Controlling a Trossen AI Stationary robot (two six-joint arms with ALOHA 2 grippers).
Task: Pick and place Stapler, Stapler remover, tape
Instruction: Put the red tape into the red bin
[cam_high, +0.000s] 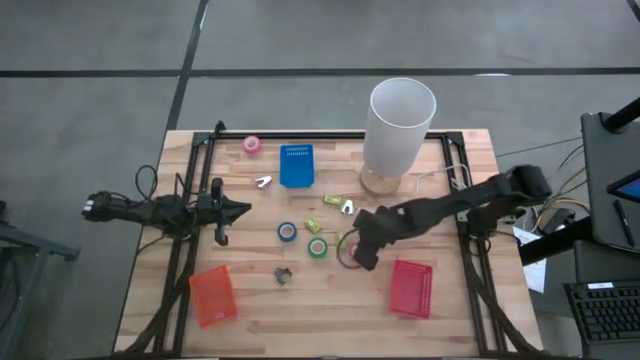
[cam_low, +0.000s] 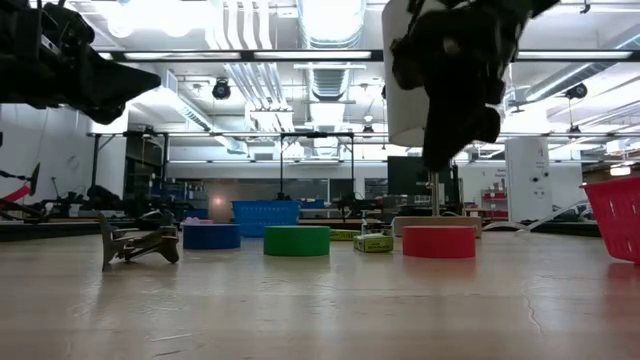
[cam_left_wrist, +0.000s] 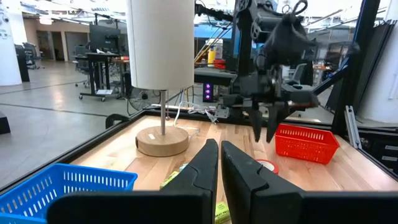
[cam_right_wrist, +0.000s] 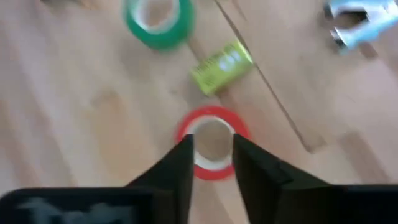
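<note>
the right gripper, fingers slightly spread, is held above the red tape for grasping, the left gripper parked at nine o'clock, fingers pressed together.

no readable text, labels or numbers

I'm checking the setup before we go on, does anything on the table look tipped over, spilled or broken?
Nothing stands out. The lamp stands upright, and the blue tray, orange tray and red tray sit flat. The tape rolls lie flat; the right gripper hangs over the red tape. The left gripper waits at the table's left.
</note>
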